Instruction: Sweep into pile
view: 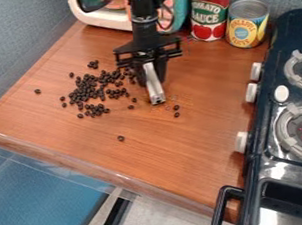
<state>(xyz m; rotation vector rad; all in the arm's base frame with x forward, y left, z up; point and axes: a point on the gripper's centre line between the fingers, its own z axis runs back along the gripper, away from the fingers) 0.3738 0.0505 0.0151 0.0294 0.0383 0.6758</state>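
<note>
If the gripper (pixel 151 77) pushes too fast, the black beans (pixel 89 94) could roll away, because they look small and round. The gripper is pinching one pale stick (pixel 154 85). Most beans lie left of the stick in a loose patch. The stick is thin, so it might miss the two stray beans (pixel 176 107) just right of it. Also, I count one gripper, two cans (pixel 211 11) behind the stick, one stove (pixel 273 165) to its right, and too many beans to count.
</note>
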